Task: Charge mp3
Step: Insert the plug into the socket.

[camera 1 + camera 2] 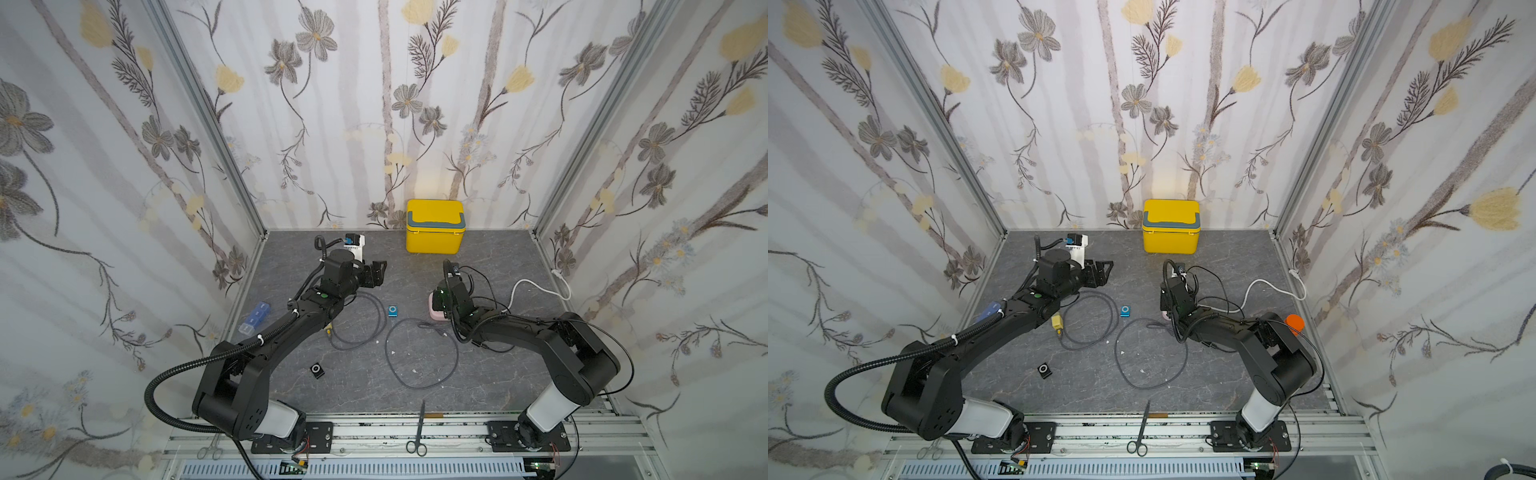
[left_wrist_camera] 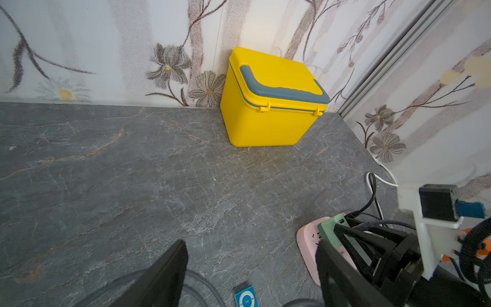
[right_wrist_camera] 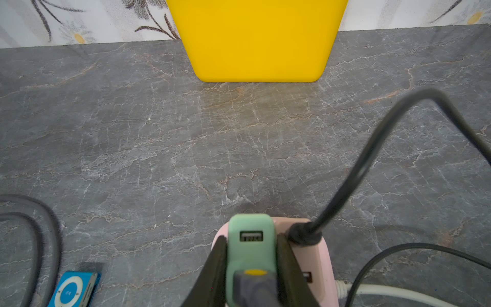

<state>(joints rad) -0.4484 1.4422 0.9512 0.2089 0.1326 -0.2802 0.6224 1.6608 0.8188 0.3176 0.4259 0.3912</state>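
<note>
A blue mp3 player [image 1: 392,311] [image 1: 1125,311] lies flat on the grey table between the arms, also seen in the wrist views [image 2: 246,296] [image 3: 73,289]. My right gripper [image 3: 251,243] [image 1: 439,298] is shut on a green USB charger [image 3: 251,249] that sits on a pink power strip [image 3: 322,255] [image 2: 308,239]. A grey cable plug [image 3: 255,288] with a yellow tip sits in the charger. The cable's loop [image 1: 387,351] lies on the table. My left gripper [image 2: 251,247] [image 1: 376,272] hangs open and empty, behind and left of the blue player.
A yellow box [image 1: 434,228] stands at the back wall. A black mp3 player [image 1: 317,370], a second grey cable [image 1: 1115,316] with a yellow plug [image 1: 1057,322], a blue pill organiser [image 1: 255,318], scissors [image 1: 419,428] and the strip's white cord [image 1: 536,284] lie around.
</note>
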